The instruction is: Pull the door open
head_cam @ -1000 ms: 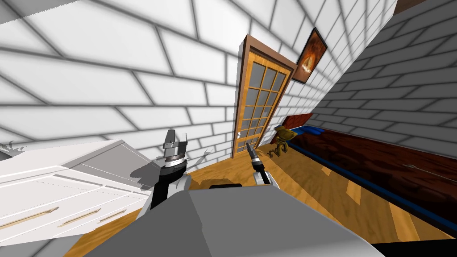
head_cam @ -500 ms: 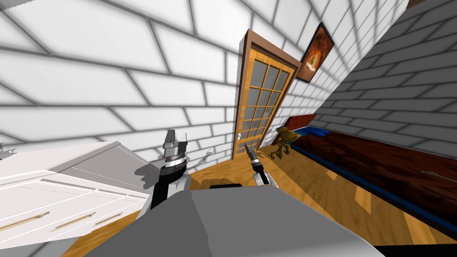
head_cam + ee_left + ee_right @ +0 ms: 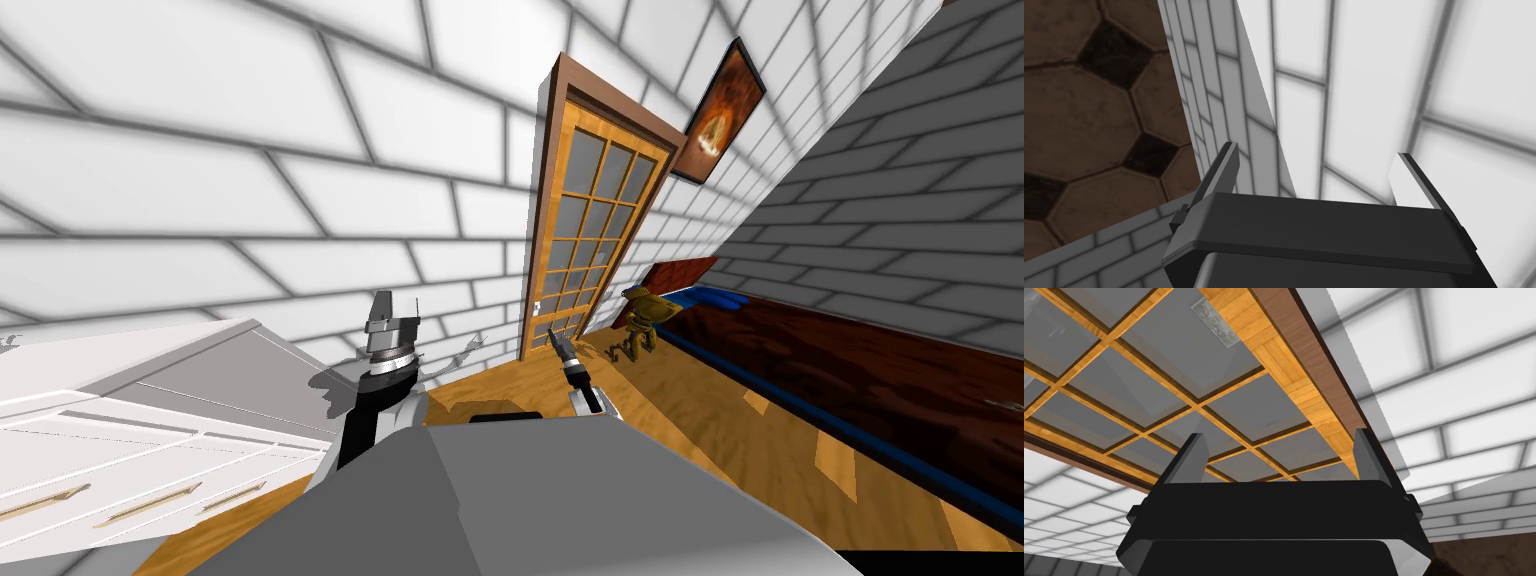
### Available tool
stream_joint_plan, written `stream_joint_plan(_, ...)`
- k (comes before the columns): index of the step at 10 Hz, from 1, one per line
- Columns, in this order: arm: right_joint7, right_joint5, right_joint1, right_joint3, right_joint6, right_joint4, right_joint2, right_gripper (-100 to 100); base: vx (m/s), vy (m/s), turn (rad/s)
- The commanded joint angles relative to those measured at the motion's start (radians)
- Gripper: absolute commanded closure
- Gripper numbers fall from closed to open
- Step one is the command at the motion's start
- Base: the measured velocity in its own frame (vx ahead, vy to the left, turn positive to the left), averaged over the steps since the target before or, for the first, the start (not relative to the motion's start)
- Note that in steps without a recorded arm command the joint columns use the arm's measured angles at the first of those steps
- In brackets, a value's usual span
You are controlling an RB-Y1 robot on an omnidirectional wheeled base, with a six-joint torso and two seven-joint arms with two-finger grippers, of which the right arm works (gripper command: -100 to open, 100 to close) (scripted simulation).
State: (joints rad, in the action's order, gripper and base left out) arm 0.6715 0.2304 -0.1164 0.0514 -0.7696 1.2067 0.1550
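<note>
Head view: white brick wall [image 3: 250, 200] holds the wood-framed, glass-paned door [image 3: 590, 220], apparently closed, ahead and slightly to my right. Left gripper [image 3: 397, 305] raised by the wall, fingers apart, idle. Right gripper [image 3: 552, 335] fingers apart, empty, still well short of the door, not touching.

Risk (judged): closing here catches only panes or slips off a glazing bar, because the small pale handle [image 3: 537, 303] lies beyond the fingertips, not between them.
</note>
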Motion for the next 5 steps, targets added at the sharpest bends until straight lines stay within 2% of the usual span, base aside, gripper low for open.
stream_joint_plan(1,0.042,0.014,0.014,0.004,-0.017,-0.049,0.001,-100,0.084,-0.041,0.039)
stream_joint_plan(5,0.129,0.043,0.056,0.017,-0.060,-0.174,0.011,-100,0.099,-0.046,0.034)
